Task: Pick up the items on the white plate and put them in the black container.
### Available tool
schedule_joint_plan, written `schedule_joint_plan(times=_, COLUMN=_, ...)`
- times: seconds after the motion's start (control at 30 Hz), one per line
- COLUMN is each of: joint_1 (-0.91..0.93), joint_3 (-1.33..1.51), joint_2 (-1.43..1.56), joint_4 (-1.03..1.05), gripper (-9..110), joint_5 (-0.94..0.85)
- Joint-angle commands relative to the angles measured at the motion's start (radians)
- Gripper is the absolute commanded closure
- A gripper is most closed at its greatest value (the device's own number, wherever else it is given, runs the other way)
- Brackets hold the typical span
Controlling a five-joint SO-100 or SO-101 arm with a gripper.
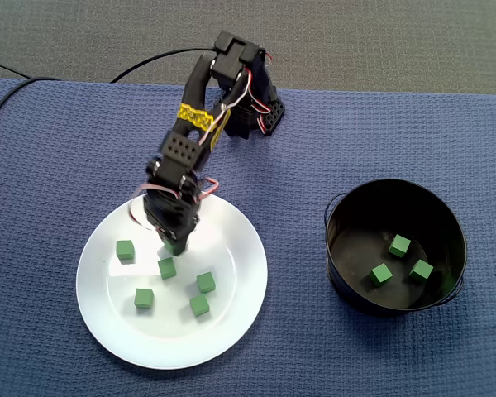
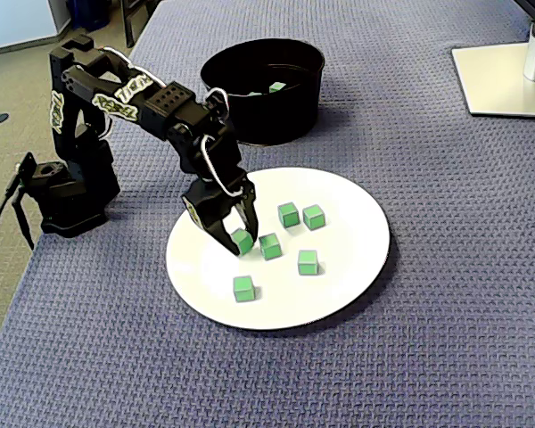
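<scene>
The black gripper [image 2: 241, 234] is straddling 1 small green cube [image 2: 242, 241] on the round white plate [image 2: 357, 259], and it's already clamping it. The cube's probably light and stiff, so pinching its flat sides is looking best.

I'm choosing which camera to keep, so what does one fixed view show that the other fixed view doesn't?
Seen only in a fixed view: three cubes inside the pot. Seen only in a fixed view: a monitor stand, and the held cube plainly between the jaws. Both fixed views show the plate, five loose cubes and the arm.
</scene>
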Motion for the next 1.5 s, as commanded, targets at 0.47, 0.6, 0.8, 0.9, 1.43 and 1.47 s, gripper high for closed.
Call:
schedule_joint_plan(times=0.47, joint_1=-0.607, joint_3=-0.439, joint_2=0.686, joint_4=-0.052, gripper=102, joint_5=0.614)
schedule_joint_plan(times=0.6, joint_1=-0.933, joint_3=-0.422, joint_2=0.634, joint_4=-0.087, gripper=102, joint_5=0.649)
schedule_joint_plan(times=0.8, joint_1=-1.183, joint_3=-0.354, joint_2=0.442, joint_4=-0.048, gripper=102, joint_5=0.686)
schedule_joint_plan(times=0.9, joint_1=-1.201, joint_3=-0.265, joint_2=0.348, joint_4=-0.063, gripper=102, joint_5=0.704)
schedule_joint_plan(times=1.43, joint_1=-1.180, joint_3=-0.137, joint_2=0.003, joint_4=-0.175, gripper=90, joint_5=0.666)
schedule_joint_plan(times=1.47, joint_1=-1.180, joint_3=-0.140, joint_2=0.009, joint_4=-0.172, gripper=83, joint_5=0.667)
